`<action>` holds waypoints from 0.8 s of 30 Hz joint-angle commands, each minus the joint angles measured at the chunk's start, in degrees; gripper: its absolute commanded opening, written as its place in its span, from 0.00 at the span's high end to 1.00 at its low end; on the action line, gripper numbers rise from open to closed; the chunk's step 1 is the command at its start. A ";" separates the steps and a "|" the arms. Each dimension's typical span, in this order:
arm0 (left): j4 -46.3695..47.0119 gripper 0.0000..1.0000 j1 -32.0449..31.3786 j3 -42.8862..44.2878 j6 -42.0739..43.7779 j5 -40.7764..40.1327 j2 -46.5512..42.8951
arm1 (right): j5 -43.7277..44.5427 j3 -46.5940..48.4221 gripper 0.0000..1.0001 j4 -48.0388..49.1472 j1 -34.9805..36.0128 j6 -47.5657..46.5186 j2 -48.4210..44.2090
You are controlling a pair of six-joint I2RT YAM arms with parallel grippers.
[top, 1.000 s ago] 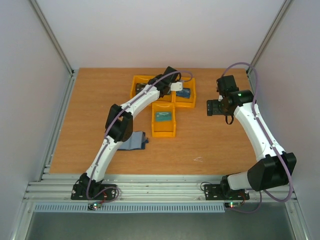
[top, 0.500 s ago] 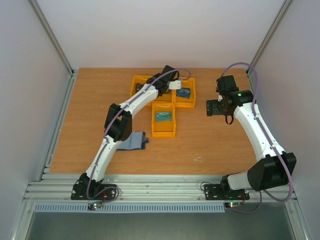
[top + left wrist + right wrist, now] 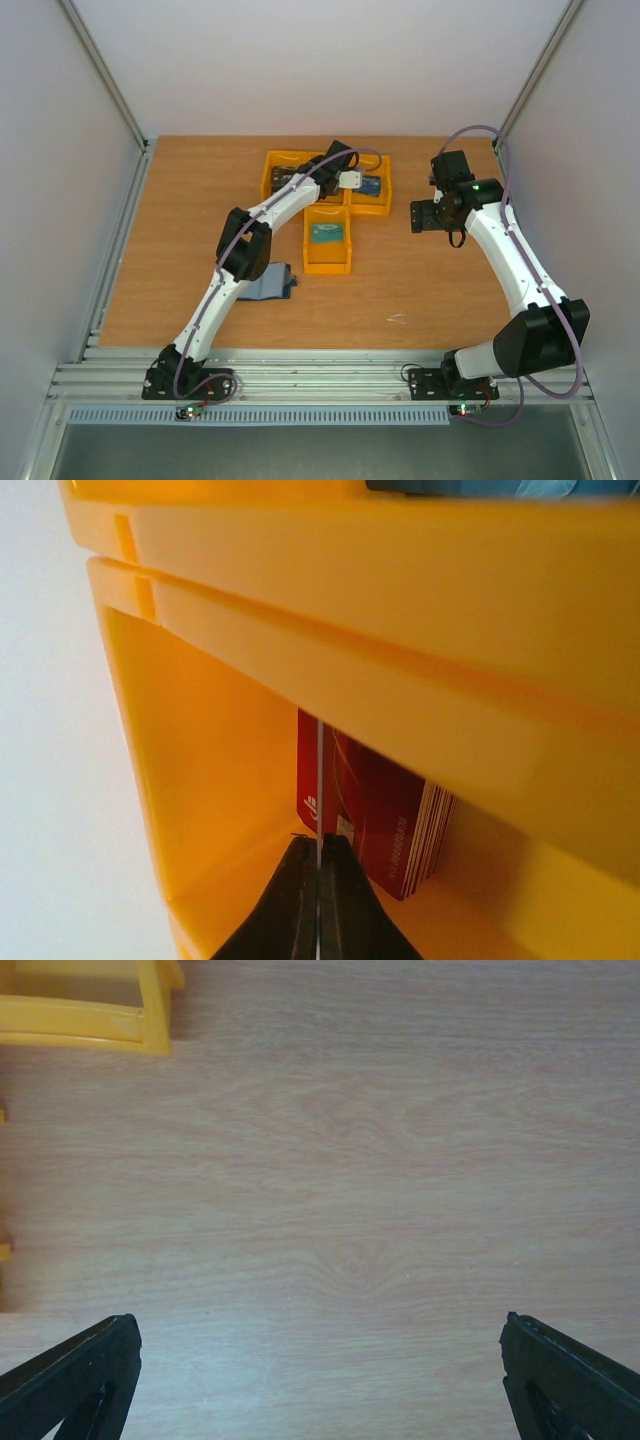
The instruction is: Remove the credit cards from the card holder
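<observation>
In the left wrist view my left gripper (image 3: 319, 842) is shut on a thin credit card (image 3: 319, 780), seen edge-on as a pale line. It hangs inside a yellow bin (image 3: 200, 780), just beside a stack of red cards (image 3: 385, 820) standing against the bin's wall. From above, the left gripper (image 3: 330, 175) reaches down into the back bins. The card holder (image 3: 272, 281) lies on the table by the left arm's elbow, which partly covers it. My right gripper (image 3: 418, 215) hovers open over bare wood, right of the bins, and its fingers (image 3: 100, 1360) stand wide apart with nothing between them.
Yellow bins are clustered at mid-table: a front one (image 3: 327, 262) with a teal card (image 3: 326, 233), a back right one (image 3: 375, 207) with a blue card (image 3: 370, 186). A bin corner (image 3: 90, 1020) shows in the right wrist view. White walls enclose the table.
The left arm's wrist has come down slightly over the bins, and its elbow has moved a little. The right gripper has barely moved. Both grippers keep their states.
</observation>
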 commanded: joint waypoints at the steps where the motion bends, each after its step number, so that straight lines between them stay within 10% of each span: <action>1: 2.07 0.97 0.27 1.76 1.32 -1.01 1.42 | -0.48 1.02 0.02 0.09 -0.26 -1.01 0.22; 9: 1.97 0.53 0.45 1.23 0.09 0.12 -0.98 | -0.94 1.19 0.02 0.06 -0.26 -1.26 0.40; 24: -3.77 0.22 0.82 3.59 -7.54 5.23 -7.97 | -1.44 1.46 0.01 0.11 -0.26 -1.78 -0.12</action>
